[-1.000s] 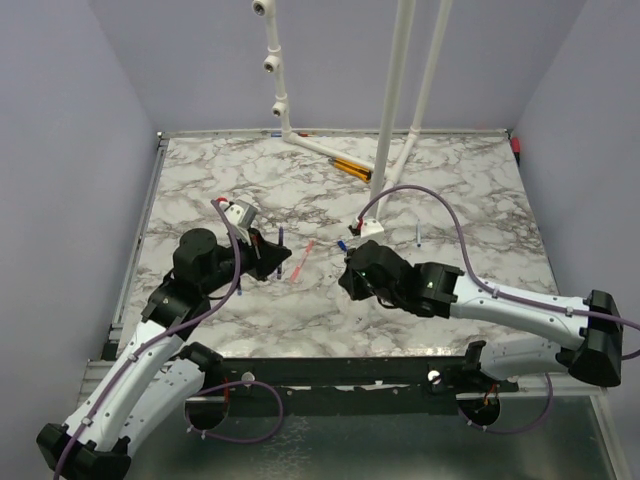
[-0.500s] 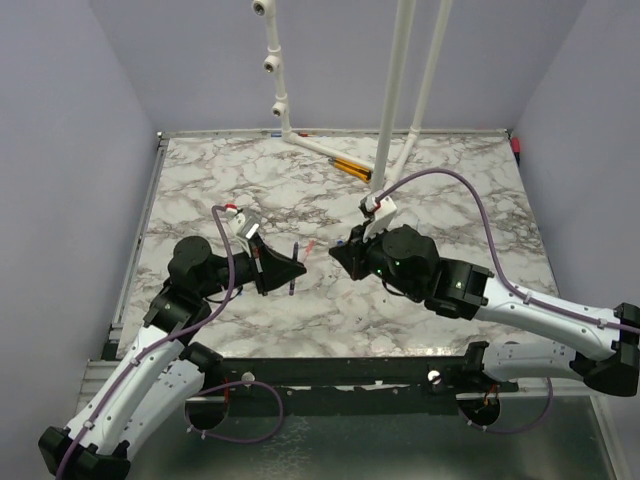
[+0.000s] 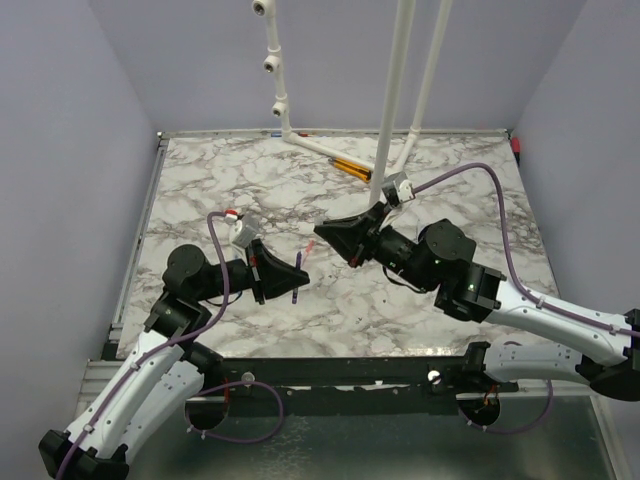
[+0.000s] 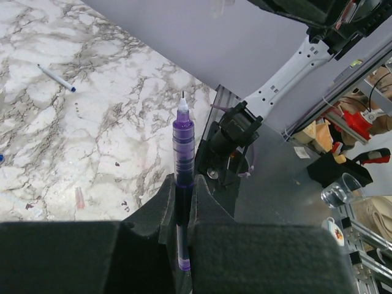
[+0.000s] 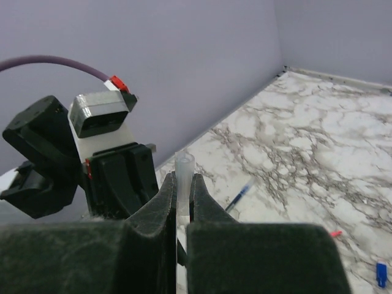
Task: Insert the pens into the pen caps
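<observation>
Above the middle of the marble table [image 3: 450, 190], we have both arms lifted and facing each other. The left gripper [image 4: 182, 187] is clenched on a violet-blue pen [image 4: 182, 138], whose white tip sticks out well past the fingers. The right gripper [image 5: 182, 190] pinches a small pale cap [image 5: 184, 164] with its open mouth outward.

We judge the risk to lie in the lining-up. Tip and mouth are near but apart. From above, the pen seems to lie across the approach rather than aim at the cap. A push now could strike the rim, tilt the cap in its pinch, or slide the pen back through the fingers. The pinkish thing seen from above is not the cap; it lies on the table. A spare pen [image 5: 240, 195] and a blue cap [image 5: 381, 274] lie on the table.
</observation>
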`<state>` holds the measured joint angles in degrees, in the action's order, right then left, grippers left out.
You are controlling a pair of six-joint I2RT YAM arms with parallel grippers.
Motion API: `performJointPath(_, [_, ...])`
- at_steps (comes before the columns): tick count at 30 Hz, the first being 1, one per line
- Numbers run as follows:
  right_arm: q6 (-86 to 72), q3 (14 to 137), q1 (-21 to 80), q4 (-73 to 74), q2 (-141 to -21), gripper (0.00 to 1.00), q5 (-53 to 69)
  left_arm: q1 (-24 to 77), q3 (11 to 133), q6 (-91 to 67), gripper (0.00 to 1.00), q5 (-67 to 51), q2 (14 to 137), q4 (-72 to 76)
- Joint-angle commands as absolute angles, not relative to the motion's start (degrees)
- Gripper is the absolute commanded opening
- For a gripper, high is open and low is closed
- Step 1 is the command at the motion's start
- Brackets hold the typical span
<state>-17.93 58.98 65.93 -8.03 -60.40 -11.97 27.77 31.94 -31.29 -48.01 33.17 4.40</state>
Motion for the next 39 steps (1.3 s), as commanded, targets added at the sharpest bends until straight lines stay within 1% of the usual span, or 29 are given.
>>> performJointPath(1, [-18.3,58.7,66.2,-16.2,-61.4,0.01,-6.5,28.0,31.1,-31.7,0.0,-50.1,32.1,6.6])
performJointPath(13, [-22.0,58.9,66.2,-20.7,-65.5,0.01,-1.2,28.0,30.8,-31.6,0.0,-50.0,30.2,7.1])
performJointPath(39, [-25.1,57.2,66.2,-18.4,-66.9,0.01,1.6,28.1,30.5,-31.5,0.0,-48.6,28.6,7.1])
